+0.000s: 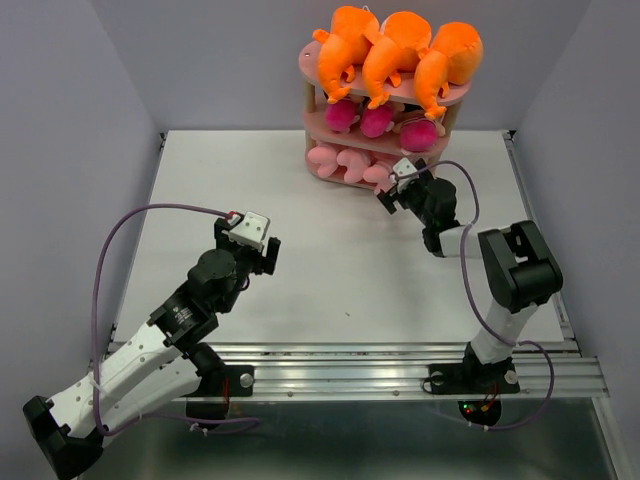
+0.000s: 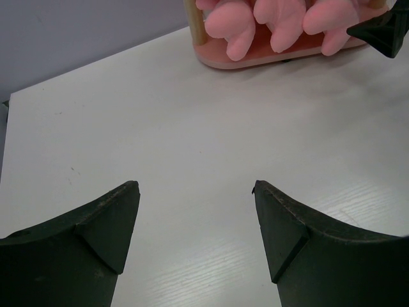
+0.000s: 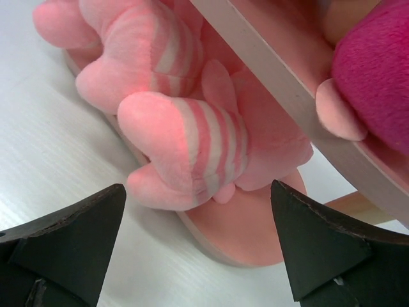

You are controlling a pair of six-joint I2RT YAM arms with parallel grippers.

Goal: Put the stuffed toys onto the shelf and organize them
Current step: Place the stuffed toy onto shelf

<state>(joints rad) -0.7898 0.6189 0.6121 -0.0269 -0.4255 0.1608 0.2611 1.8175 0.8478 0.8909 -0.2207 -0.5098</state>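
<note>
Top external view: the shelf (image 1: 312, 122) is seen at the far edge of the desk (image 1: 330, 270), right of centre. Three orange monsters (image 1: 398, 55) are piled on the top tier, magenta dolls (image 1: 376, 121) are lined along the middle tier, and pink striped pigs (image 1: 350, 160) are packed on the bottom tier. Right wrist view: the right gripper (image 3: 197, 187) is held just before the nearest pig (image 3: 185, 147), jaws wide apart, clamped on nothing. Left wrist view: the left gripper (image 2: 195, 185) is held high over the desk, well apart from the shelf, jaws apart.

Pigs (image 2: 281, 25) on shelf (image 2: 249, 62) (lowest tier)
</note>
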